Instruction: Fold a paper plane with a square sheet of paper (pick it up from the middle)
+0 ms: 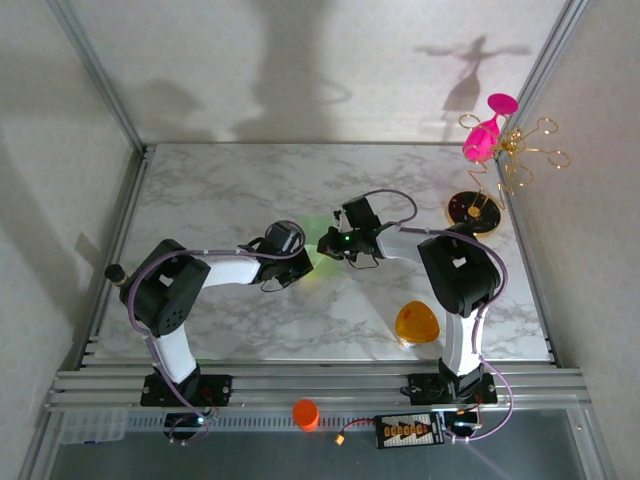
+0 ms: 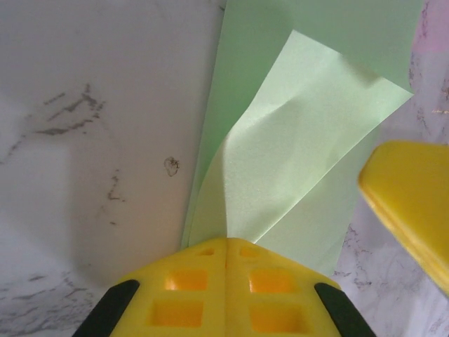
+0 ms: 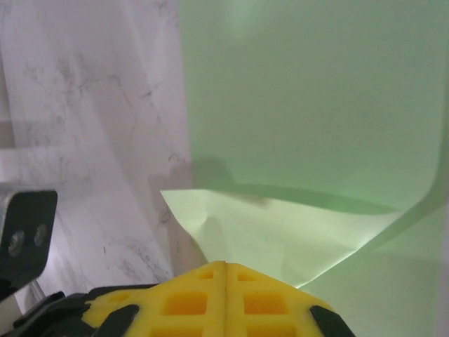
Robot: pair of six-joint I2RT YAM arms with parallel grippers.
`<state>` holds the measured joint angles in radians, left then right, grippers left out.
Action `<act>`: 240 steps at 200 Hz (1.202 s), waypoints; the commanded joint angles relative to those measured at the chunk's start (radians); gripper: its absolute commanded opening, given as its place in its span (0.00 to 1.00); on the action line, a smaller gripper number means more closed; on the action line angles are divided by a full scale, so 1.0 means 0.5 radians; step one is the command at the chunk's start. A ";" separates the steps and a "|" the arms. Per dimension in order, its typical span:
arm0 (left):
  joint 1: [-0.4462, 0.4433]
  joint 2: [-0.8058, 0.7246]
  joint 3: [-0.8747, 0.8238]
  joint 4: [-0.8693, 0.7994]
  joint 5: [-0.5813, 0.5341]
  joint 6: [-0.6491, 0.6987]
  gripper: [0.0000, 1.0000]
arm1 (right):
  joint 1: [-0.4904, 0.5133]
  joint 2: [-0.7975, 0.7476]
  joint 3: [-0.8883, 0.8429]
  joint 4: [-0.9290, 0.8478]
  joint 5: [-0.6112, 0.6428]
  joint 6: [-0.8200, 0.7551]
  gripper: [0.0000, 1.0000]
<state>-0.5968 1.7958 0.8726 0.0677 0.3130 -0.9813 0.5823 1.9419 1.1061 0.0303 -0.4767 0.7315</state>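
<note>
Robotics lab cell, marble-look tabletop (image 1: 220, 190), aluminium rail frame (image 1: 320, 382), white enclosure walls (image 1: 300, 60)

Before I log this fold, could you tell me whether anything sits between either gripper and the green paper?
Nothing visible does: the left gripper and right gripper each have jaws shut on a lifted flap of the square sheet of paper.

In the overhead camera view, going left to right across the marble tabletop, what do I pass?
Left gripper → pale green paper sheet, pinched between both grippers → right gripper → orange rounded-triangle object → black round base of the gold wire stand.
</note>
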 commanded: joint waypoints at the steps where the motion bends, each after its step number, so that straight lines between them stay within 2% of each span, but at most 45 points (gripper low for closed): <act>1: -0.015 0.018 -0.069 -0.135 -0.075 -0.013 0.00 | 0.026 0.038 -0.003 -0.063 -0.073 -0.061 0.01; 73: -0.015 0.004 -0.079 -0.153 -0.094 -0.010 0.00 | 0.056 0.184 0.067 -0.137 -0.160 -0.108 0.01; 103: -0.015 0.013 -0.091 -0.186 -0.102 -0.003 0.00 | 0.046 0.212 0.118 -0.226 -0.071 -0.161 0.01; 140: -0.006 0.021 -0.140 -0.284 -0.136 0.030 0.00 | -0.094 0.250 0.196 -0.245 0.055 -0.180 0.01; 189: 0.006 0.013 -0.214 -0.273 -0.132 0.025 0.00 | -0.362 0.414 0.398 -0.336 0.056 -0.365 0.02; 215: 0.006 -0.001 -0.181 -0.252 -0.110 0.045 0.00 | -0.398 0.319 0.403 -0.327 0.090 -0.389 0.02; 240: 0.000 -0.025 -0.065 -0.275 -0.077 0.122 0.00 | -0.377 0.077 0.261 -0.175 0.058 -0.359 0.02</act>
<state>-0.5964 1.7752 0.8307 0.1089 0.2996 -0.9676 0.3862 2.0903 1.2888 -0.0937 -0.4999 0.5739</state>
